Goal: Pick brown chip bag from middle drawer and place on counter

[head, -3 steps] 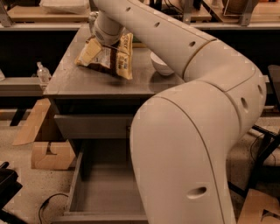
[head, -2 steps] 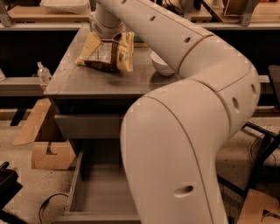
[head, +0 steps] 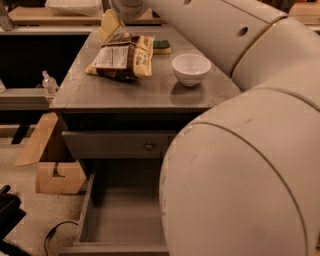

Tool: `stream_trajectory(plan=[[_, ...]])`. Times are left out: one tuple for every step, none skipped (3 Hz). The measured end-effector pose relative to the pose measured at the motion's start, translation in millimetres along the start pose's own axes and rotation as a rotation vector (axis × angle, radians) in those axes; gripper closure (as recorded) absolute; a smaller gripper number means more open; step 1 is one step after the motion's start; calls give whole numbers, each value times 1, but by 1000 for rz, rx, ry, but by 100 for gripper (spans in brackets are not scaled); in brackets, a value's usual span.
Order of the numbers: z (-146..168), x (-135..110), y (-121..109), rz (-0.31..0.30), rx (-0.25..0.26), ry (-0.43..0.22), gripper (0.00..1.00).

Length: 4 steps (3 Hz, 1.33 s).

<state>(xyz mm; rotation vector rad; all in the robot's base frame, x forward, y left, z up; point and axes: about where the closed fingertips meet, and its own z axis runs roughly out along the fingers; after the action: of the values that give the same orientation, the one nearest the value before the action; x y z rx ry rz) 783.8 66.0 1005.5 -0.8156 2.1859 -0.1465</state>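
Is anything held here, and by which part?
No: the brown chip bag lies on the counter, its far end below the open gripper.

Counter bears chip bag, bowl, sponge; gripper above.

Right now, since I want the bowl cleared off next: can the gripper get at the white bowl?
Probably yes. The gripper hangs over the back of the counter, above the far end of the brown chip bag. The white bowl stands alone beside the bag, with nothing above it.
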Motion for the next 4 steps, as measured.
stream_trajectory(plan=[[0, 0, 0, 0, 0, 0, 0], [-5, 7, -14, 66, 8, -28, 0], [-26, 22, -43, 169, 54, -83, 0], [-49, 51, -75, 295, 114, -132, 0]])
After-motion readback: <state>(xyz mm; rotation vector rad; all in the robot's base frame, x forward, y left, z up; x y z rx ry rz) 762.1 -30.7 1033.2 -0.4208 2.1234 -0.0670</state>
